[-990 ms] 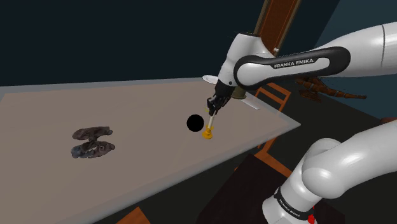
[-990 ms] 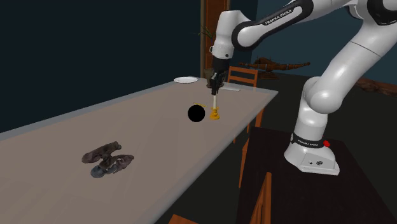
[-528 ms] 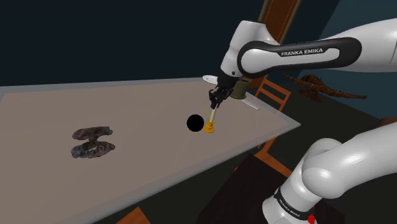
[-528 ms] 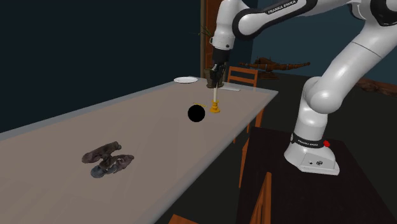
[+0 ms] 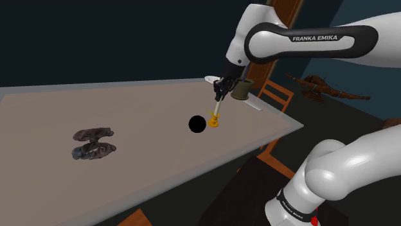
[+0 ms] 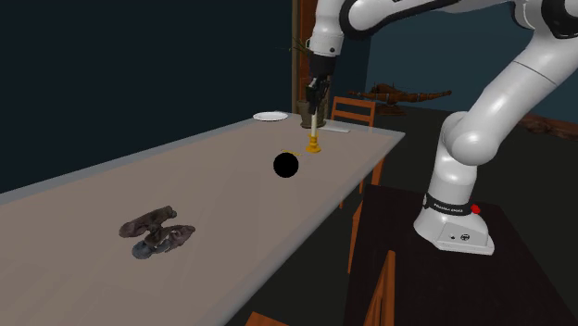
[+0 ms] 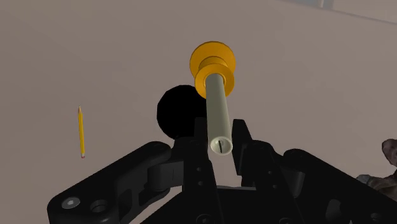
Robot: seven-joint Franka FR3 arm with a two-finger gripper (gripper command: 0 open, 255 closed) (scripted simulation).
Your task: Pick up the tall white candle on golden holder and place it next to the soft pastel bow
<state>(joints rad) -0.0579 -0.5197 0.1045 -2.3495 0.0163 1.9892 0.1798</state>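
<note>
Shoulder view: the gripper (image 5: pixel 220 85) grips the white candle (image 5: pixel 216 109) by its top, right beside the black ball (image 5: pixel 196 124). Second exterior view: the gold holder (image 6: pixel 314 145) hangs near the ball. Wrist view: the fingers (image 7: pixel 240 135) pinch only the tip, so the candle might swing and slip out.

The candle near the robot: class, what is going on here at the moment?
The robot's black hand is shut on the top of a pale candle standing in a golden holder, and over the last second it has raised it off the table. A black ball sits just beside it. The bow, drawn dark and mottled, lies far along the table toward the shoulder view's left, so the carry across is yet to come.
</note>
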